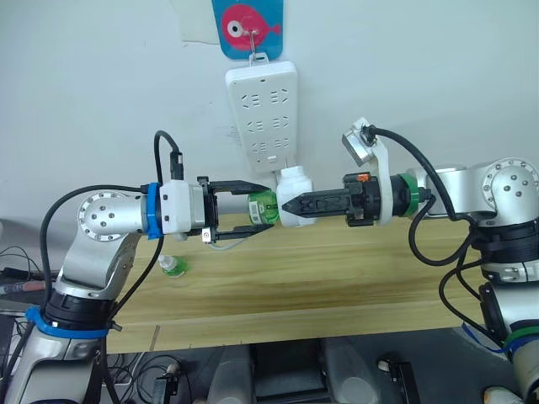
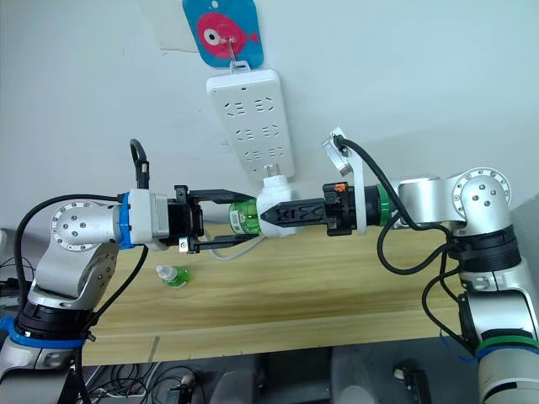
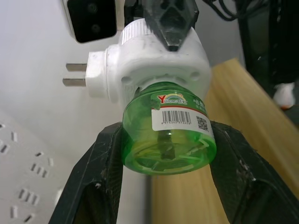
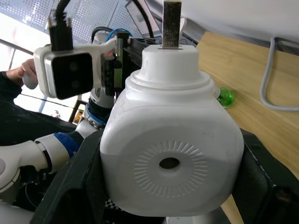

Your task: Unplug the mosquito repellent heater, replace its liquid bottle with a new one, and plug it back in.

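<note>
Nearest the lens, in the left wrist view, sits the small round translucent green plastic bottle, glossy, with a white barcode label and a wick showing through its base. The left gripper has its two matte black fingers set on either side of it; they look to be touching its sides, though how firmly I cannot tell.

The bottle's neck is screwed into the small white rounded-cube plastic heater, which is smooth and softly cornered, with two flat metal prongs bare in the air (so the unplugging is evidently done). In the right wrist view its face shows a round hole ringed by fine radial ribs. The right gripper is clamped across the heater's sides, holding it just below the long white plastic power strip that hangs on the wall.

Both are held above the pale wood-grain tabletop. On that table, well to the left, lies the small green bottle with the whitish screw cap, untouched.

By my reading the task is at unscrewing the old bottle; fitting the capped one (after uncapping) and plugging back in remain.
</note>
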Action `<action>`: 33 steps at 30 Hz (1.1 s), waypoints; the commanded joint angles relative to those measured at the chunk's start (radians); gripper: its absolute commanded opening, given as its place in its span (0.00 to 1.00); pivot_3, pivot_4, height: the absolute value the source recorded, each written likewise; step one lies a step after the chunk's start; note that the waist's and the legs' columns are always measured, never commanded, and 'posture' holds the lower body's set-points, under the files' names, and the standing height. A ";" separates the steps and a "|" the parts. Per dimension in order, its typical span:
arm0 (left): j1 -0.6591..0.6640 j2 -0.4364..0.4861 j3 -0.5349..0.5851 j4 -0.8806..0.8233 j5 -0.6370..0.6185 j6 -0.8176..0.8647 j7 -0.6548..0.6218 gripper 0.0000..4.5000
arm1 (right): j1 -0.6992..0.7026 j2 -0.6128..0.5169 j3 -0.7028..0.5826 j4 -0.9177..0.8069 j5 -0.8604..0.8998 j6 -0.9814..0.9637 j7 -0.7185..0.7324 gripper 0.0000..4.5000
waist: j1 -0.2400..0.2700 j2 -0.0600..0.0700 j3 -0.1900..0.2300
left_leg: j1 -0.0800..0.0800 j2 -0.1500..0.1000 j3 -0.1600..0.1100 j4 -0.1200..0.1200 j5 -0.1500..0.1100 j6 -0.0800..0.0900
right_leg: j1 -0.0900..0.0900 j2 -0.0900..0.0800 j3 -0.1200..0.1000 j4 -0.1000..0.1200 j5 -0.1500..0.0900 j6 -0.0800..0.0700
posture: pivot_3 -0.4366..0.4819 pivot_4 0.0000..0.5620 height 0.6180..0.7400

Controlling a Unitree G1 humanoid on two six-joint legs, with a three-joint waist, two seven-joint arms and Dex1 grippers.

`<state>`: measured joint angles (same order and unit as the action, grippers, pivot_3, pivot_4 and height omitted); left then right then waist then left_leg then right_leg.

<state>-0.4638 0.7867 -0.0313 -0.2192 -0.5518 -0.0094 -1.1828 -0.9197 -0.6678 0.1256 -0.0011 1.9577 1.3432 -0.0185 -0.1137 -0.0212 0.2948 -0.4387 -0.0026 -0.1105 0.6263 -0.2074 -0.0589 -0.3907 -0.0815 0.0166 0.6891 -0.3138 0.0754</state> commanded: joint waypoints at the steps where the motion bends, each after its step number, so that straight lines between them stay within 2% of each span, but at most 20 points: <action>1: -0.011 0.009 0.074 -0.083 -0.128 0.116 0.020 0.50 | 0.016 -0.026 0.023 -0.040 0.015 0.002 0.013 0.67 | 0.000 0.000 0.000 | 0.000 0.000 0.000 0.000 0.000 0.000 | 0.000 0.000 0.000 0.000 0.000 0.000 | 0.31 0.53 0.92; 11: -0.019 0.046 0.156 -0.133 -0.337 0.464 0.035 0.50 | 0.024 -0.061 0.048 -0.074 0.015 -0.012 0.045 0.67 | 0.000 0.000 0.000 | 0.000 0.000 0.000 0.000 0.000 0.000 | 0.000 0.000 0.000 0.000 0.000 0.000 | 0.32 0.52 0.92; 18: -0.040 0.077 0.186 -0.143 -0.453 0.648 0.037 0.50 | 0.024 -0.073 0.059 -0.086 0.015 -0.025 0.054 0.67 | 0.001 0.000 0.001 | 0.000 0.000 0.000 0.000 0.000 0.000 | 0.000 0.000 0.000 0.000 0.000 0.000 | 0.32 0.52 0.92; 28: -0.088 0.098 0.245 -0.084 -0.666 0.926 0.125 0.50 | 0.032 -0.089 0.073 -0.115 0.015 -0.037 0.077 0.67 | 0.001 0.000 0.001 | 0.000 0.000 0.000 0.000 0.000 0.000 | 0.000 0.000 0.000 0.000 0.000 0.000 | 0.32 0.52 0.92; 33: -0.133 0.085 0.265 -0.027 -0.792 1.046 0.216 0.50 | 0.029 -0.099 0.084 -0.137 0.015 -0.040 0.094 0.67 | 0.001 -0.001 0.001 | 0.000 0.000 0.000 0.000 0.000 0.000 | 0.000 0.000 0.000 0.000 0.000 0.000 | 0.32 0.52 0.92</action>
<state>-0.5543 0.8730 0.1179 -0.2701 -1.2588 1.0386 -1.0017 -0.9126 -0.7400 0.1712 -0.1044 1.9774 1.2718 0.0923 -0.1124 -0.0220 0.2958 -0.4386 -0.0024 -0.1106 0.6264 -0.2074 -0.0590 -0.3907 -0.0815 0.0162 0.6887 -0.3139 0.0756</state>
